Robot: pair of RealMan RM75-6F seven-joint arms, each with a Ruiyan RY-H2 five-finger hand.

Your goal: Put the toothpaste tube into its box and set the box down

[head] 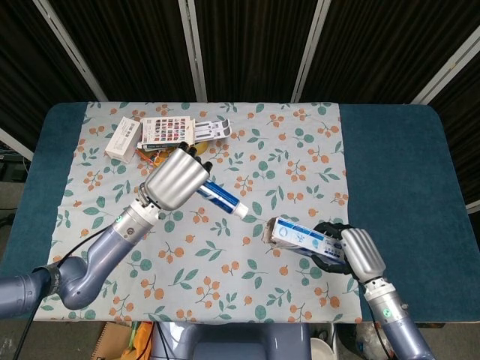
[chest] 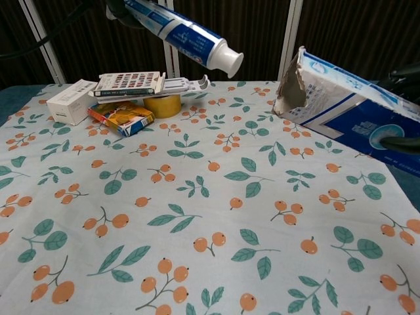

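Floral cloth (head: 300, 150) on blue table (head: 390, 165), dark slatted wall (head: 247, 45), left hand (head: 176, 180) grasping toothpaste tube (chest: 187, 36), right hand (head: 358, 251) grasping box (chest: 348, 98)

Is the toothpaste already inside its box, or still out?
Still out. The left robot hand holds the toothpaste tube in the air, its cap short of the box's open end.

Blue table (head: 390, 150) with floral cloth (head: 285, 157) over most of it. Upper left of cloth: white box (head: 122, 138), orange packet (chest: 119, 116), yellow tape roll (chest: 162, 105) under a flat card (head: 168, 132).
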